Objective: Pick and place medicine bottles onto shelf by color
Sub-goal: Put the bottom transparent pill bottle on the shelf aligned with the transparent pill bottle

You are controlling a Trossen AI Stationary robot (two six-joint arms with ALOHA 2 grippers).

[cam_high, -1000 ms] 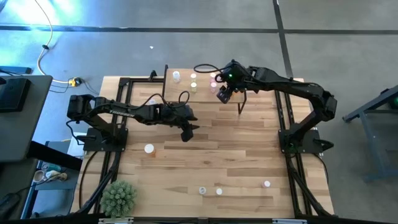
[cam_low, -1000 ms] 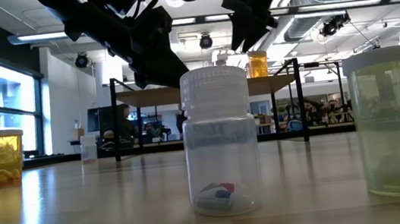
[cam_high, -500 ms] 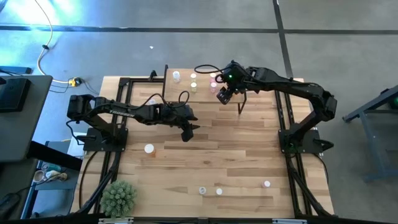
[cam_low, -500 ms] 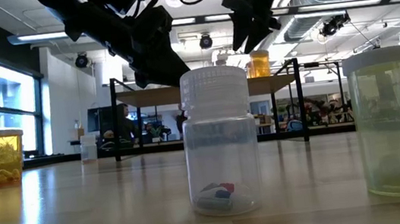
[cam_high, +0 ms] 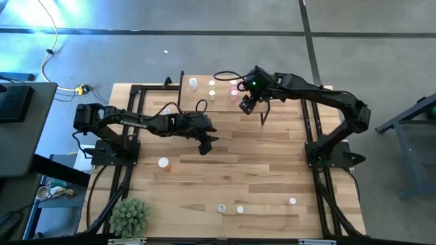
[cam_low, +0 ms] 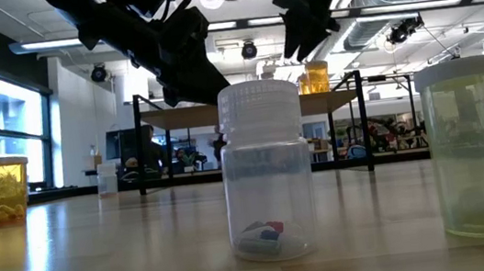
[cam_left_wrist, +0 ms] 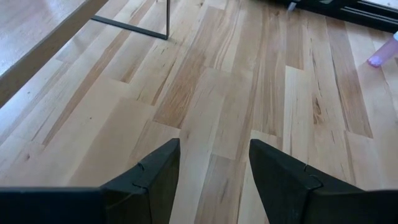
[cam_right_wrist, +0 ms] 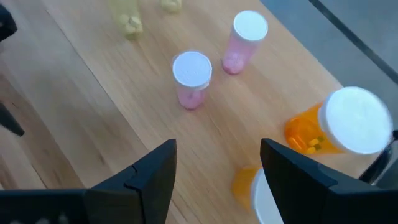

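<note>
The shelf (cam_high: 204, 102) stands at the table's far middle. On its top stand two pink bottles (cam_right_wrist: 191, 78) (cam_right_wrist: 247, 38), pale yellow ones (cam_right_wrist: 130, 23) and an orange bottle (cam_right_wrist: 339, 127). Another orange bottle (cam_right_wrist: 245, 185) shows below my right gripper's fingers, partly cut off. My right gripper (cam_right_wrist: 217, 149) hangs open above the shelf's right part (cam_high: 246, 103), touching nothing. My left gripper (cam_left_wrist: 212, 149) is open and empty over bare table near the middle (cam_high: 204, 145). A clear bottle (cam_low: 267, 169), a yellowish bottle (cam_low: 470, 149) and an orange bottle (cam_low: 1, 188) stand on the table.
Loose bottles stand on the table at the near side (cam_high: 221, 208) (cam_high: 240, 209) (cam_high: 292, 201) and at the left (cam_high: 163, 162). A green plant (cam_high: 129, 216) sits at the near left corner. The shelf's black leg (cam_left_wrist: 168, 18) is just beyond my left gripper.
My right gripper has moved slightly above the shelf and stays open. The bottles have kept their places.
</note>
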